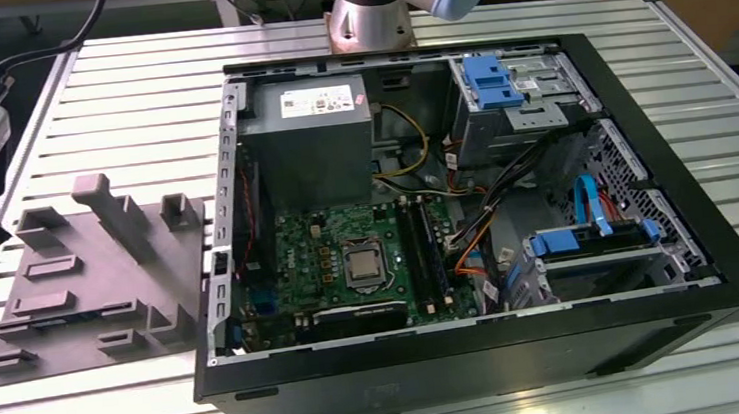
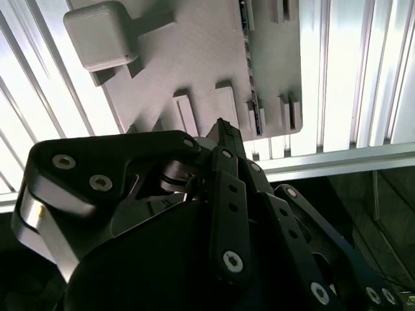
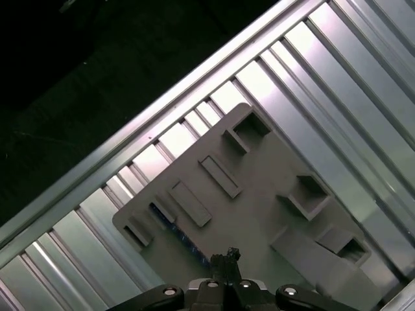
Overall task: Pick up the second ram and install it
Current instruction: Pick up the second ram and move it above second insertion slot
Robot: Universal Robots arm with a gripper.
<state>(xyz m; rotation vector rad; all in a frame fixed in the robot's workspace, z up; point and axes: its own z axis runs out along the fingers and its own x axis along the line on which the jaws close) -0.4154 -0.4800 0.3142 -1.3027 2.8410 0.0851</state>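
Broadly, on the slatted desk (image 1: 129, 67) beside the open computer case (image 1: 491, 369) lies a grey holder plate (image 1: 95, 281), over which the gripper (image 3: 227, 256) hovers pinched narrow and empty, the second ram (image 3: 176, 234) lying lengthwise along the plate's edge just beside its tip.

Bright overhead light, glare on metal table (image 2: 337, 78), soft shadows beside grey blocks (image 1: 115, 204), computer case (image 1: 490, 357) interior dim
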